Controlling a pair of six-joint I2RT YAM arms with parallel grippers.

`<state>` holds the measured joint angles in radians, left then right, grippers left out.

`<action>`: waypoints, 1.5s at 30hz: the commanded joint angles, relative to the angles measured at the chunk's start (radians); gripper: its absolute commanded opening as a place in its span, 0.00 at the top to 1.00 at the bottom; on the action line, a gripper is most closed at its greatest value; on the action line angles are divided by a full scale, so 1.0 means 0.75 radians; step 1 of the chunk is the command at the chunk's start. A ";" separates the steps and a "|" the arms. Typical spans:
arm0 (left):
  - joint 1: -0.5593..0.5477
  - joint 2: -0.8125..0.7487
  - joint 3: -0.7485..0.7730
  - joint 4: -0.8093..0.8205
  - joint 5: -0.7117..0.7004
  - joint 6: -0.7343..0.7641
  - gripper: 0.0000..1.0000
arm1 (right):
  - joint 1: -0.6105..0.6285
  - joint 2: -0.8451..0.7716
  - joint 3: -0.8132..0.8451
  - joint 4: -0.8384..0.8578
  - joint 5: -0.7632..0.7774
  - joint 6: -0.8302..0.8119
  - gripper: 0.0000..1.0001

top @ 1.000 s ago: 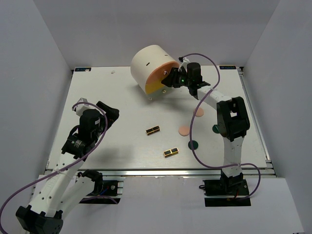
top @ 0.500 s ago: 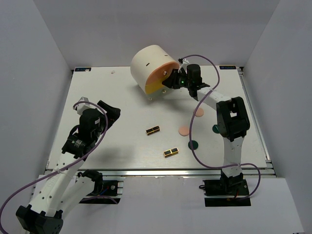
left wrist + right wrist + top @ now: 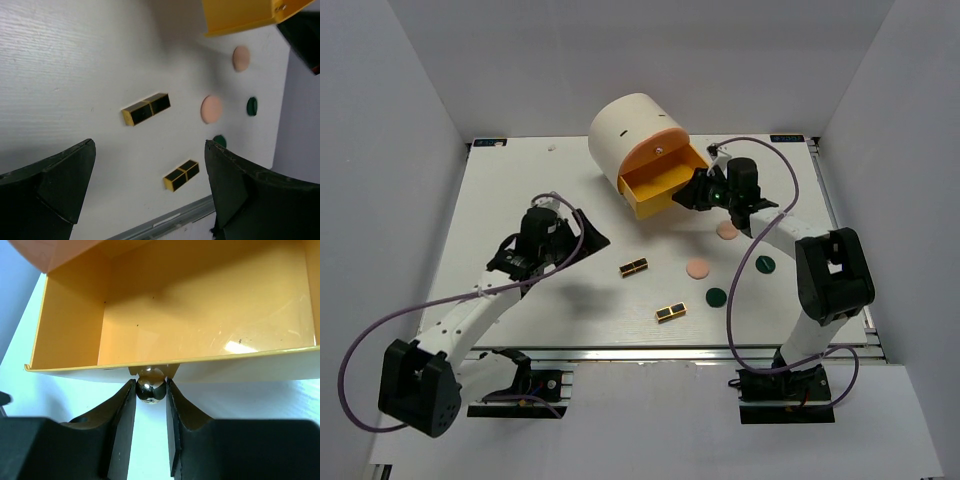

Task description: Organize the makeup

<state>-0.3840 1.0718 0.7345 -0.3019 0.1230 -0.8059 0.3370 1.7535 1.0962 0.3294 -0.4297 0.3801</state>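
Two black-and-gold palettes lie mid-table (image 3: 634, 267) (image 3: 670, 312); both show in the left wrist view (image 3: 145, 109) (image 3: 181, 175). Two peach-pink discs (image 3: 727, 231) (image 3: 697, 268) and two dark green discs (image 3: 765, 264) (image 3: 716, 297) lie to their right. My left gripper (image 3: 582, 234) is open and empty, hovering left of the palettes. My right gripper (image 3: 150, 395) is shut on the shiny metal knob (image 3: 150, 384) of the orange-yellow drawer (image 3: 662, 182), which stands pulled out of the cream cylinder (image 3: 632, 130) and is empty inside (image 3: 200, 315).
The cream cylinder stands at the back centre with a second drawer front above the open one. Grey walls enclose the table on three sides. A metal rail (image 3: 650, 352) runs along the near edge.
My right gripper has pulled the drawer out of the cylinder, moving right and toward the front. My left arm has swung right and forward toward the table's middle.
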 commanded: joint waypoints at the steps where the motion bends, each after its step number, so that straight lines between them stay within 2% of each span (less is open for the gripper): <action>1: -0.046 0.080 0.068 0.036 0.126 0.184 0.02 | -0.006 -0.076 -0.044 -0.010 -0.006 -0.024 0.73; 4: -0.116 0.133 0.058 0.093 0.130 0.301 0.02 | -0.006 -0.076 -0.042 -0.018 -0.002 -0.036 0.61; 5: -0.154 0.148 0.060 0.104 0.126 0.374 0.02 | -0.006 -0.072 -0.028 -0.020 -0.012 -0.045 0.46; 7: -0.200 0.172 0.066 0.149 0.104 0.464 0.02 | -0.008 -0.068 -0.007 -0.038 -0.026 -0.079 0.28; 8: -0.222 0.197 0.072 0.163 0.078 0.508 0.02 | -0.008 -0.074 0.001 -0.065 -0.028 -0.122 0.11; 12: -0.298 0.260 0.080 0.261 0.037 0.767 0.02 | -0.020 -0.131 -0.001 -0.171 -0.041 -0.273 0.11; 15: -0.322 0.375 0.129 0.235 0.004 0.923 0.03 | -0.052 -0.227 -0.022 -0.306 -0.069 -0.449 0.11; 16: -0.323 0.411 0.143 0.227 -0.002 0.923 0.03 | -0.053 -0.227 -0.014 -0.369 -0.081 -0.498 0.11; 17: -0.337 0.477 0.166 0.223 -0.002 0.966 0.04 | -0.077 -0.256 -0.003 -0.430 -0.106 -0.644 0.11; 19: -0.353 0.538 0.172 0.243 -0.019 1.003 0.05 | -0.126 -0.307 0.009 -0.623 -0.277 -0.782 0.11; 21: -0.372 0.618 0.184 0.267 -0.051 1.046 0.05 | -0.234 -0.352 -0.015 -0.654 -0.493 -0.868 0.11; 24: -0.390 0.718 0.219 0.286 -0.094 1.072 0.07 | -0.318 -0.415 -0.022 -0.705 -0.617 -0.991 0.11; 27: -0.404 0.772 0.238 0.311 -0.190 1.072 0.08 | -0.331 -0.456 -0.005 -0.832 -0.658 -1.092 0.11; 30: -0.417 0.823 0.250 0.317 -0.209 1.072 0.12 | -0.331 -0.503 -0.040 -0.846 -0.671 -1.129 0.11; 33: -0.433 0.837 0.227 0.321 -0.211 1.070 0.22 | -0.331 -0.520 -0.058 -0.836 -0.675 -1.127 0.11; 34: -0.433 0.839 0.207 0.323 -0.213 1.068 0.30 | -0.331 -0.522 -0.056 -0.836 -0.679 -1.125 0.11; 40: -0.447 0.764 0.111 0.384 -0.240 1.038 0.54 | -0.331 -0.526 -0.040 -0.858 -0.705 -1.182 0.11; 43: -0.453 0.698 0.107 0.372 -0.240 1.015 0.67 | -0.331 -0.540 -0.036 -0.936 -0.726 -1.373 0.11; 44: -0.455 0.678 0.113 0.352 -0.238 1.007 0.77 | -0.329 -0.548 -0.038 -0.950 -0.728 -1.425 0.11; 45: -0.462 0.629 0.131 0.341 -0.240 0.999 0.79 | -0.331 -0.571 -0.052 -0.981 -0.730 -1.533 0.11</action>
<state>-0.7174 1.6505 0.8196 -0.0483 -0.0463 -0.0341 0.0898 1.3788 1.0634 -0.3443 -0.9360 -0.5880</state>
